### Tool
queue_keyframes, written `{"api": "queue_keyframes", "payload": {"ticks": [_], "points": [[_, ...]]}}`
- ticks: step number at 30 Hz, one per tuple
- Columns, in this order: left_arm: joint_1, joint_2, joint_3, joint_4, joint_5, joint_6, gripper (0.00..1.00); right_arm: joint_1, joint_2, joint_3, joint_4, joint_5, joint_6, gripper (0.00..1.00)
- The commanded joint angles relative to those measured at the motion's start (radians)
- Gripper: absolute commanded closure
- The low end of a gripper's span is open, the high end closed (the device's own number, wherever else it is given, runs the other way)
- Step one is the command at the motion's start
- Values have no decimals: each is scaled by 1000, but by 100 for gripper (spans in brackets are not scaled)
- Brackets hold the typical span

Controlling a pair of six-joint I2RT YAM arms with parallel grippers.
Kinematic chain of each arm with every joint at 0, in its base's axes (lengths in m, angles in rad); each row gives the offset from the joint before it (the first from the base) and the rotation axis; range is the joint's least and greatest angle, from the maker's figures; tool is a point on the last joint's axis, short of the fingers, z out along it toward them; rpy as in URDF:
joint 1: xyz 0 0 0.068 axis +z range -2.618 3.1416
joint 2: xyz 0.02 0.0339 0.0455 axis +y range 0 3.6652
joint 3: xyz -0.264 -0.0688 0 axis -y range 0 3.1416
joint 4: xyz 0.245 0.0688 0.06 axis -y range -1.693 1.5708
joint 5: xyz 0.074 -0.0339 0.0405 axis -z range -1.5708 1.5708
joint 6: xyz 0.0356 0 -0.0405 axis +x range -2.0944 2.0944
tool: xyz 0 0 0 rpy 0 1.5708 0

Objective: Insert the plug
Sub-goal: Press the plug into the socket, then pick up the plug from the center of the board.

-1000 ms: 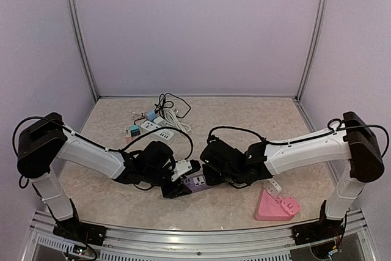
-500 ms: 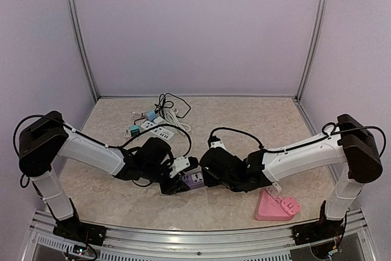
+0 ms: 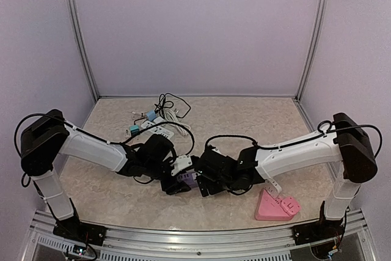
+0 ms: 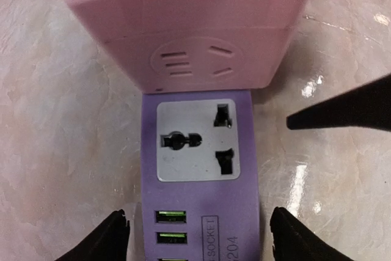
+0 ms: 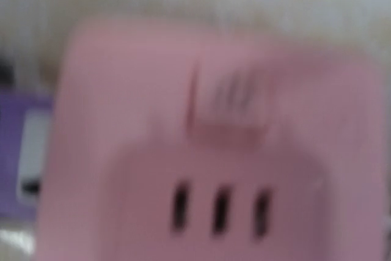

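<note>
A purple power strip (image 4: 198,212) with a white universal socket (image 4: 197,140) and green USB ports lies on the table; it also shows in the top view (image 3: 187,181). My left gripper (image 4: 198,239) is open around its two long sides; its black fingertips (image 4: 116,236) show at the bottom corners. A pink plug adapter (image 4: 189,29) sits on the strip's far end, just beyond the white socket. It fills the blurred right wrist view (image 5: 214,139). My right gripper (image 3: 206,183) has let go of it. Its prongs are hidden.
A pink triangular stand (image 3: 278,206) with white adapters sits at the front right. White power strips and blue adapters (image 3: 153,125) with black and white cables (image 3: 171,105) lie at the back. One black finger of the right gripper (image 4: 342,111) shows beside the strip.
My right gripper has opened around the pink plug at the purple strip's end. My left gripper and the strip have hardly moved.
</note>
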Motion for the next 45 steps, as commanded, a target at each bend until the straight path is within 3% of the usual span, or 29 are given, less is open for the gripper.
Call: {"api": "queue_keyframes", "payload": {"ticks": [1, 4, 7, 13, 16, 19, 22, 25, 29, 33, 37, 41, 45], "points": [[30, -23, 27, -57, 24, 17, 15, 18, -45, 25, -73, -70, -30, 0], [46, -76, 32, -115, 35, 45, 2, 30, -102, 24, -62, -57, -50, 0], [51, -149, 73, -216, 47, 102, 1, 37, -157, 40, -65, -45, -72, 0], [79, -243, 334, -738, 19, 335, 1, 36, -281, 49, -107, 41, -75, 0], [203, -255, 454, -881, -66, 256, 1, 36, -337, 41, -114, 82, -73, 0], [430, -235, 546, -842, -86, -10, 8, 36, -383, 25, -102, 133, -44, 0], [698, -201, 541, -719, -22, -378, 15, 34, -400, 7, -73, 147, -44, 0], [816, -181, 467, -592, -37, -609, 13, 31, -390, 15, -72, 147, -52, 0], [799, -132, 438, -507, -113, -629, 1, 32, -356, 44, -111, 143, -55, 0], [784, -44, 439, -475, -69, -696, 1, 31, -337, 58, -137, 145, -51, 0], [747, 45, 447, -472, -138, -707, 1, 31, -337, 57, -140, 144, -47, 0], [690, 121, 470, -487, -218, -696, 9, 30, -338, 48, -135, 146, -42, 0], [656, 169, 487, -503, -293, -694, 30, 30, -335, 42, -137, 142, -32, 0]]}}
